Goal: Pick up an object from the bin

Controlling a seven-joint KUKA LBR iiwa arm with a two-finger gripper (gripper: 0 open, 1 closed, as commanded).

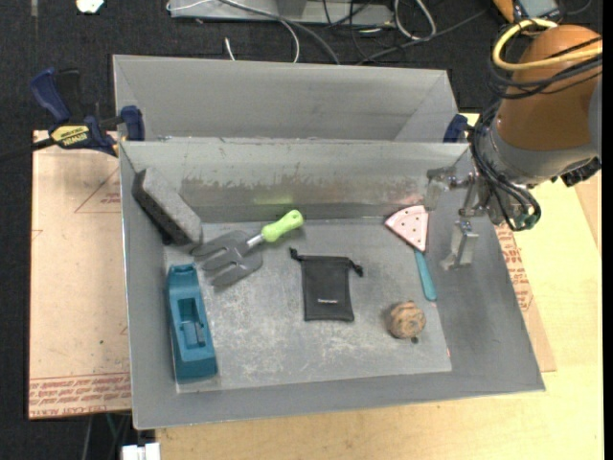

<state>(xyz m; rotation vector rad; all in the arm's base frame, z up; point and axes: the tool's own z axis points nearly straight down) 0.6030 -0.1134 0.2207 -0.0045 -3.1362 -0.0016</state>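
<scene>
One bin: grey metal bin point(278, 357), bare scuffed floor, high back wall, six loose things spread out singly.
One arm: enters from the right under its orange cover point(551, 94), dark cables looped below it; cut off by the picture's edge.
One gripper: the gripper point(464, 242) hangs low at the bin's right side, near the right wall; apart or together, it cannot be told.
One blue dispenser point(190, 326): lies lengthwise near the left wall.
One garden fork point(239, 249): grey tines, green handle, left of centre.
One black bar point(165, 214): slanted in the back left corner.
One black pouch point(327, 290): flat at mid-floor.
One teal stick point(424, 278): nearest thing, just left of the gripper.
One pink wedge point(410, 226): dotted, at the stick's upper end; joined to it as one thing.
One brown lump point(406, 319): round, near the stick's lower end.
Room: dark floor behind, with cables point(383, 8).
</scene>
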